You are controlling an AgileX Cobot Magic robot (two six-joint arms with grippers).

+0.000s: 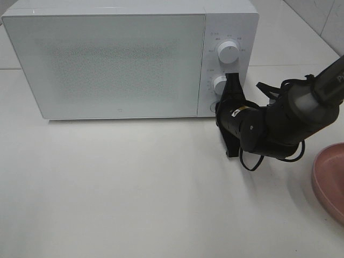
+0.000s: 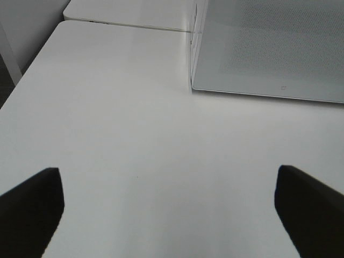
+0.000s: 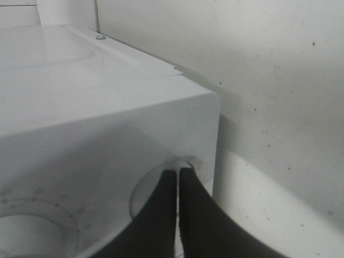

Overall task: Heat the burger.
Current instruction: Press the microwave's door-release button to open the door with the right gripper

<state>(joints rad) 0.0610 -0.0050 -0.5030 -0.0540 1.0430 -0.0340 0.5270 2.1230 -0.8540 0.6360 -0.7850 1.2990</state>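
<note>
The microwave [image 1: 107, 59] is seen at the far side of the white table [image 1: 134, 188], its frosted door [image 1: 105, 64] shut. The control panel is located at the microwave's right end, with an upper knob [image 1: 228, 52] and a lower knob [image 1: 219, 83] set one below the other. The right gripper [image 1: 221, 106] is held against the lowest part of that panel, just under the lower knob. In the right wrist view the right gripper [image 3: 177, 173] is shown with jaws clenched together and nothing between them, the paired tips resting on a round button [image 3: 153, 188] beside the microwave's corner (contact appears direct, no gap is made out). The left gripper [image 2: 167, 172] is seen in its wrist view only; its jaws are spread wide and released, nothing is gripped, and bare table is observed beneath, with the microwave's left near corner [image 2: 196, 86] well beyond the tips. A pink plate [image 1: 330, 183] is cut off by the right edge of the high view, near right of the right arm, and nothing is seen on its visible part. The burger is not seen in any view; whether it lies behind the frosted door cannot be told.
</note>
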